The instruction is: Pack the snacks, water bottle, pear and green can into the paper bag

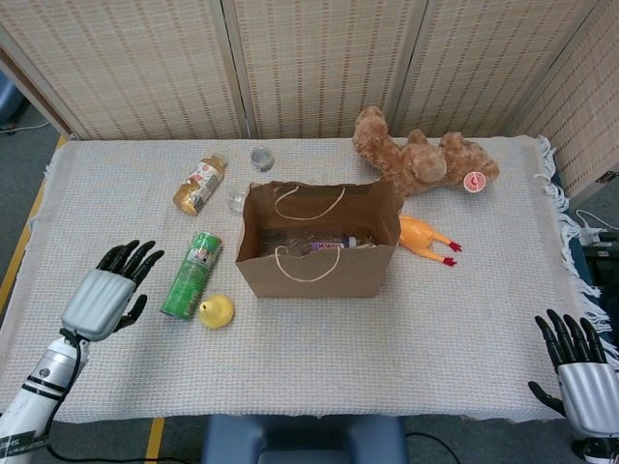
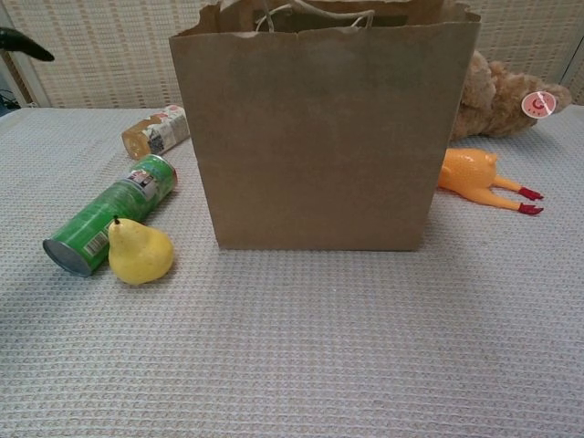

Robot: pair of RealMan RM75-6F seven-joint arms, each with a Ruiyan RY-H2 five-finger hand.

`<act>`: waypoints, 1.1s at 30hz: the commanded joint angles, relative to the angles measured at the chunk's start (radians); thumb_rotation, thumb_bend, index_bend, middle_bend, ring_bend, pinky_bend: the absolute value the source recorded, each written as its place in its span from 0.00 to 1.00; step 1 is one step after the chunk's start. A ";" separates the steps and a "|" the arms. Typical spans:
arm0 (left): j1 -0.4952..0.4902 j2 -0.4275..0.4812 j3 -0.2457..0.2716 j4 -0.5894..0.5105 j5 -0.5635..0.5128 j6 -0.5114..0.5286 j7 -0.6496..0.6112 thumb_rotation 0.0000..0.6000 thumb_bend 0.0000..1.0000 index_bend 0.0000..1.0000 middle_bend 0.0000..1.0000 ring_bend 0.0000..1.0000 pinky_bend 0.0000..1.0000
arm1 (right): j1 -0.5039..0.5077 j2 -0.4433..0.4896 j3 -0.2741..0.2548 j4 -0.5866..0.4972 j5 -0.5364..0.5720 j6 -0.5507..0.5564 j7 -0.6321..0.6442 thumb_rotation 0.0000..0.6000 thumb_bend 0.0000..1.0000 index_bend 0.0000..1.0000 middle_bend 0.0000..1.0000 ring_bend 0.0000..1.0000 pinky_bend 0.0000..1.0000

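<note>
The bag (image 1: 314,242) stands upright and open near the middle of the table (image 1: 435,329), its rope handles (image 1: 308,261) draped at the rim; inside, the head view shows a packet (image 1: 329,245) lying at the bottom, with more there that is too dim to name. Left of the bag the can (image 1: 191,275) lies on its side, and the pear (image 1: 217,310) sits by the can's near end; in the chest view the pear (image 2: 139,251) overlaps the can (image 2: 109,214), so whether the two touch cannot be told. Further back and left an amber bottle (image 1: 199,184) lies tilted on the cloth. Close behind the bag's left rear corner sits a small clear thing (image 1: 237,201), and behind that a small round tin (image 1: 261,157). A teddy (image 1: 421,159) lies behind the bag's right corner, and a rubber chicken (image 1: 426,238) lies just beside the bag's right wall. The left hand (image 1: 104,293) hangs over the table's left part, well apart from the can, fingers spread and holding nothing; only a dark fingertip (image 2: 26,43) shows in the chest view. The right hand (image 1: 578,377) is at the table's near right corner, off its edge, fingers apart and holding nothing.
</note>
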 commanded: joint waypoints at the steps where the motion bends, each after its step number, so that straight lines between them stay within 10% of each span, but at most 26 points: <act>1: 0.054 -0.041 0.047 0.060 0.055 0.000 -0.058 1.00 0.48 0.08 0.00 0.00 0.15 | 0.000 -0.001 0.002 -0.001 0.002 0.000 -0.007 1.00 0.00 0.04 0.00 0.00 0.00; 17: 0.124 -0.213 0.084 0.118 0.175 -0.066 -0.066 1.00 0.45 0.11 0.02 0.01 0.21 | 0.001 0.000 0.003 -0.005 0.005 -0.004 -0.013 1.00 0.00 0.04 0.00 0.00 0.00; 33: 0.065 -0.307 -0.018 0.102 0.075 -0.180 0.049 1.00 0.45 0.10 0.02 0.01 0.21 | 0.002 0.002 0.001 -0.002 0.003 -0.006 0.002 1.00 0.00 0.04 0.00 0.00 0.00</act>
